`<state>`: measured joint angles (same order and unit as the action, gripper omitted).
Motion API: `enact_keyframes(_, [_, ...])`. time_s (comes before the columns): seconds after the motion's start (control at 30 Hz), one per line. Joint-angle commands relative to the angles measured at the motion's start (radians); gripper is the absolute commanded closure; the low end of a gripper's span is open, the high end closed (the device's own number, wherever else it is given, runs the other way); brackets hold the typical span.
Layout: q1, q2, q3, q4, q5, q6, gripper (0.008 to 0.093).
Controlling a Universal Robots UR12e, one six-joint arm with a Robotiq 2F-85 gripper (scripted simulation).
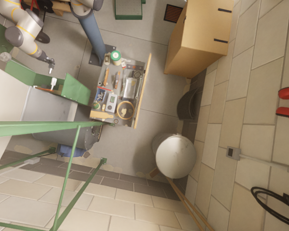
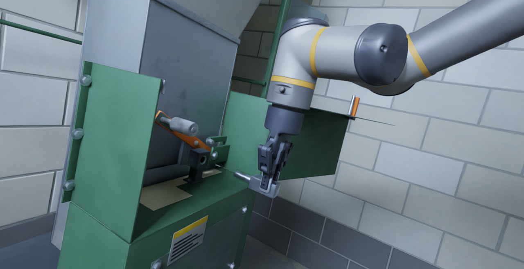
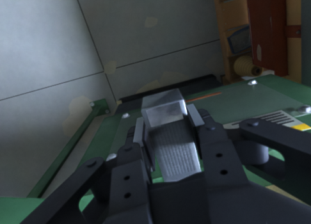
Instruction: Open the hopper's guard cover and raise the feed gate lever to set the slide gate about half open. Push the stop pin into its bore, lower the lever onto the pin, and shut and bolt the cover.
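Observation:
The stop pin (image 2: 256, 183) is partly hidden by my fingers: only its grey block head (image 3: 164, 111) and short round shank show, held firmly in my closed gripper (image 2: 266, 187) just off the right edge of the green hopper base (image 2: 190, 209). The shank points toward the black bore block (image 2: 199, 159) standing inside the enclosure. The orange feed gate lever (image 2: 177, 130), with its grey handle, is raised at a slant above that block. The guard cover (image 2: 293, 139) stands swung open behind my wrist.
The grey hopper body (image 2: 161, 66) rises behind the enclosure, and a fixed green side panel (image 2: 113, 146) stands on its left. A tool tray (image 1: 119, 92), a tan cabinet (image 1: 202, 34) and a white drum (image 1: 175, 155) sit on the floor.

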<state>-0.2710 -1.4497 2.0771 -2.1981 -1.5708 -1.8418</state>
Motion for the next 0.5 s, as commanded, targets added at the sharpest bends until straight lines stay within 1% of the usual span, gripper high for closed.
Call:
enact_keyframes(0.0, [0.001, 0.002, -0.006, -0.001, 0.000, 0.001, 0.0934])
enact_keyframes(0.47, [0.015, 0.058, -0.073, 0.011, 0.000, 0.015, 0.0934])
